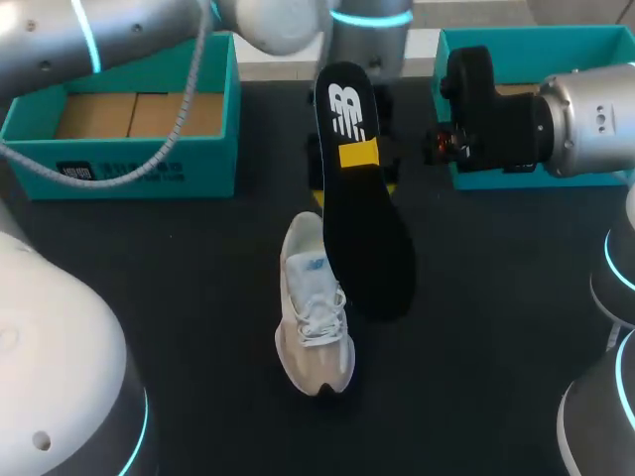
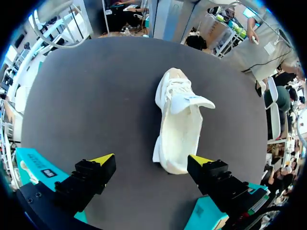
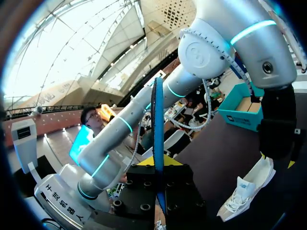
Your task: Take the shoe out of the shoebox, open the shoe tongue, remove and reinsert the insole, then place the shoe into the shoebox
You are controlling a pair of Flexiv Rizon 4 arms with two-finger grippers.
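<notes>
A cream white shoe (image 1: 316,317) lies on the black table (image 1: 198,297), toe toward the front edge, its tongue pulled up (image 2: 192,101). Above it the black insole (image 1: 362,238) is held upright. My right gripper (image 1: 362,159) is shut on its upper part. In the right wrist view the insole (image 3: 158,124) shows edge-on between the yellow tips (image 3: 159,162), with the shoe (image 3: 244,191) lower to the side. My left gripper (image 2: 152,159) hangs behind the insole, open wide above the shoe's (image 2: 180,124) heel with nothing in it.
A teal shoebox half (image 1: 129,164) with a brown inside stands at the back left. Another teal box half (image 1: 536,45) stands at the back right behind my right arm. Bare black table lies on both sides of the shoe.
</notes>
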